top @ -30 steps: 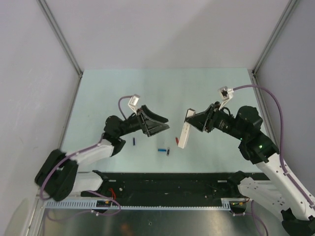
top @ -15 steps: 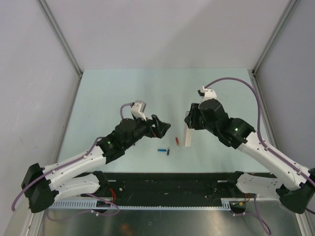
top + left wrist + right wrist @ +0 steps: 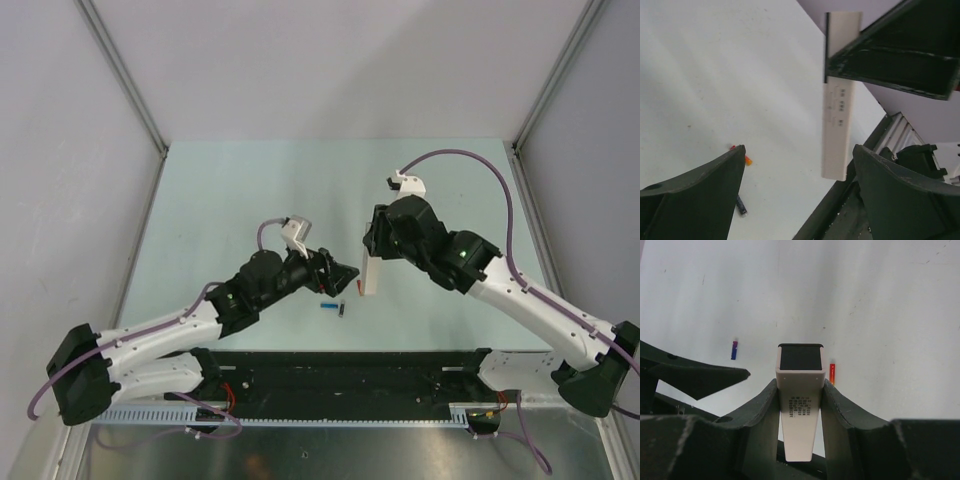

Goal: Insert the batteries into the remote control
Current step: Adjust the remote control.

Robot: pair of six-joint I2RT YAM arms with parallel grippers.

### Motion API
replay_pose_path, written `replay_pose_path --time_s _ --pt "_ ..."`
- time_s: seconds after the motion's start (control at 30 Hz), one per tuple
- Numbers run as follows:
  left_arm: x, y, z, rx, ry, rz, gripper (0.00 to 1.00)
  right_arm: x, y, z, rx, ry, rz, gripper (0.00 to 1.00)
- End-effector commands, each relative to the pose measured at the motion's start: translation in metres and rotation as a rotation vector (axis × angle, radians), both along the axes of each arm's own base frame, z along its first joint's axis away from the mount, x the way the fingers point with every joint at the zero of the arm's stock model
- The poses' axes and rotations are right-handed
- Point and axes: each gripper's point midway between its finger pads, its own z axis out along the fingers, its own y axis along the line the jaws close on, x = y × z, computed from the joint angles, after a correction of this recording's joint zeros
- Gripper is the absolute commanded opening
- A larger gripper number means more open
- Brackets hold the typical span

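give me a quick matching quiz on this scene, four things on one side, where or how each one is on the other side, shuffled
Things:
1. remote
2. red battery
3. left gripper
4. blue battery

Places or states:
A. jaws open, empty
B. on the table, just right of the remote in the right wrist view
C. clamped in the right gripper
D. on the table, left of the remote in the right wrist view

Pairs: 1-C, 2-B, 3-A, 4-D
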Motion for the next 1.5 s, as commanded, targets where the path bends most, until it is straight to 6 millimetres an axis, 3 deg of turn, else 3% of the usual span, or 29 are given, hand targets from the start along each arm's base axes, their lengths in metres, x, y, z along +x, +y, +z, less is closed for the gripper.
replay_pose_path --time_s 0.0,0.43,0.6,0.7,0.83,0.9,1.27,1.47 --pt "-0.012 -0.016 0.027 -0.066 -0.095 -0.074 0.91 0.002 0.015 0.023 0.092 -0.022 0.007 0.00" --pt "0.000 -0.035 0.025 -0.035 -0.117 -0.086 0.82 -0.009 0.031 0.021 0.132 0.022 0.070 0.00" --pt "0.004 -0.040 0.038 -0.061 -0.143 -0.083 0.80 -0.013 0.036 0.018 0.129 0.032 0.085 0.00" --pt "0.007 -0.045 0.043 -0.059 -0.153 -0.087 0.76 -0.014 0.038 0.018 0.130 0.033 0.089 0.00" --pt "0.005 -0.052 0.042 -0.063 -0.143 -0.115 0.62 -0.016 0.038 0.018 0.129 0.034 0.092 0.00" --pt "0.004 -0.054 0.039 -0.067 -0.130 -0.124 0.61 -0.016 0.037 0.018 0.126 0.031 0.089 0.00" --pt "-0.008 -0.046 0.033 -0.098 -0.110 -0.146 0.80 -0.016 0.035 0.022 0.131 0.021 0.083 0.00" --pt "-0.020 -0.030 0.040 -0.139 -0.133 -0.150 0.86 -0.016 0.028 0.027 0.144 0.014 0.075 0.00"
